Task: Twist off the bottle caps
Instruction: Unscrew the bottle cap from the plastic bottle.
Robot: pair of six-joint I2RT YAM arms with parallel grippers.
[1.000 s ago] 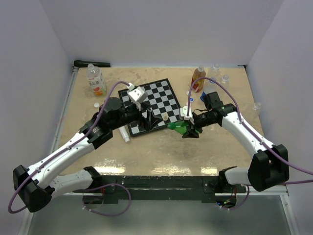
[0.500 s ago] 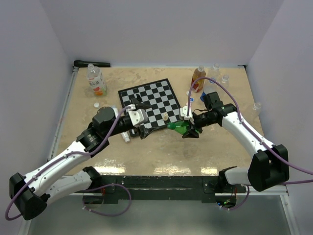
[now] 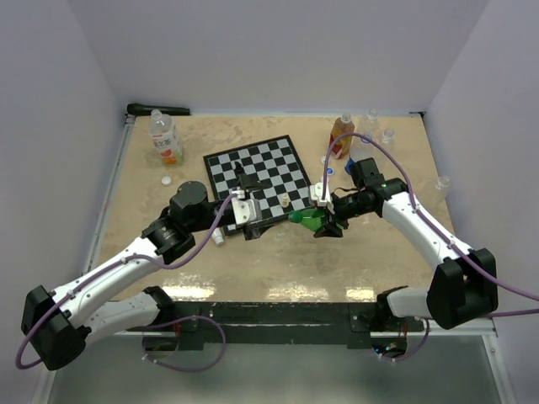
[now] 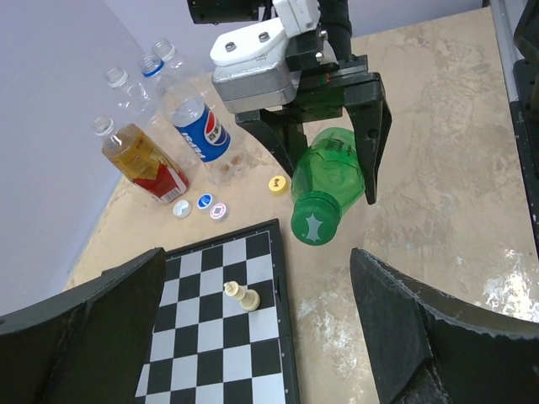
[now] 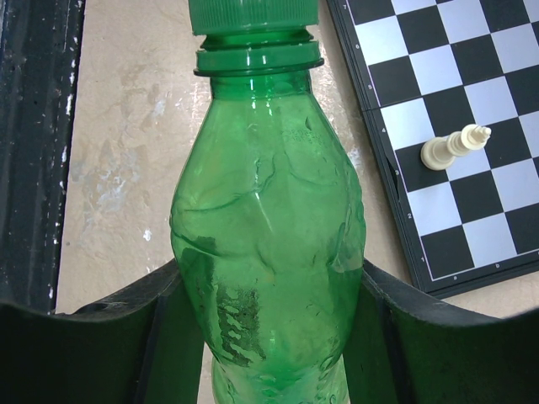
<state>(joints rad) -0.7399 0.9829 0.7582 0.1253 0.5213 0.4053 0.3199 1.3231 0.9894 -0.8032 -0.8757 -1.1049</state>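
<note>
A green bottle [image 3: 308, 220] with its green cap [image 4: 313, 225] screwed on is held level above the table, neck pointing left. My right gripper [image 3: 325, 224] is shut on its body [image 5: 269, 244], one finger on each side. My left gripper [image 3: 259, 224] is open a short way left of the cap, facing it, with nothing between its wide-spread fingers [image 4: 421, 328]. Loose caps lie by the back-right bottles: a yellow one [image 4: 277, 183], a blue one [image 4: 205, 201] and a white one [image 4: 181, 209]. The orange-labelled bottle [image 4: 145, 160] and the blue-labelled bottle [image 4: 198, 126] show open necks.
A chessboard [image 3: 257, 172] lies mid-table under my left gripper, a pale chess piece [image 4: 242, 295] on its right edge. A white tube [image 3: 216, 232] lies left of the board. Another bottle [image 3: 166, 139] and a white cap [image 3: 166, 179] are at the back left.
My left arm turned its open gripper toward the green bottle's cap. The right arm and the bottle have not moved.
</note>
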